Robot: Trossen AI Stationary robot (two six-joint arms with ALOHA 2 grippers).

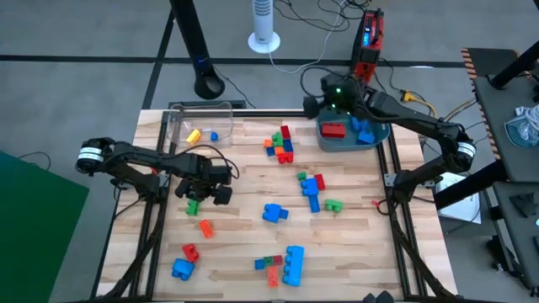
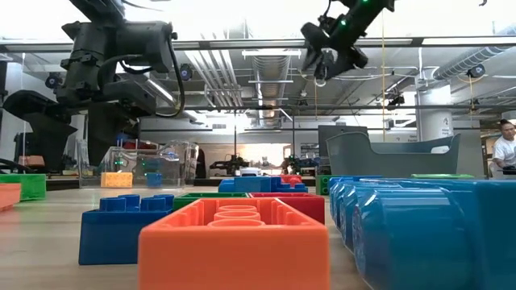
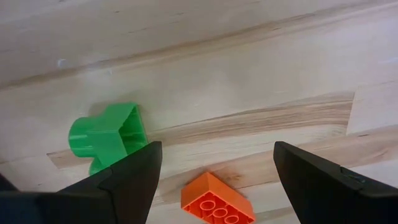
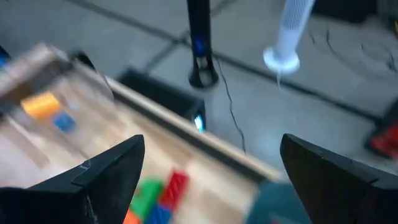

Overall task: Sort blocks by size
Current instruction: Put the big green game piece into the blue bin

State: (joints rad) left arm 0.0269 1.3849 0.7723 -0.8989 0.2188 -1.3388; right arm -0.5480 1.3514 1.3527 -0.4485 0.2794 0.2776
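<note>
Wooden table (image 1: 354, 244) carries scattered blocks. Left gripper (image 3: 214, 171), fingers wide and empty, hovers over a small green block (image 3: 107, 134) and orange block (image 3: 217, 204), likely choosing. Right gripper (image 1: 324, 91), also spread and empty, hangs over teal tub (image 1: 381, 135) holding 2 larger blocks.

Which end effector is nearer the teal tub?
Right. The right end effector hangs open at the teal tub's far-left rim, while the left end effector is across the table, open above a green block.

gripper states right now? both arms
Left gripper: open, empty, above the green block and orange block.
Right gripper: open, empty, over the teal tub.
</note>
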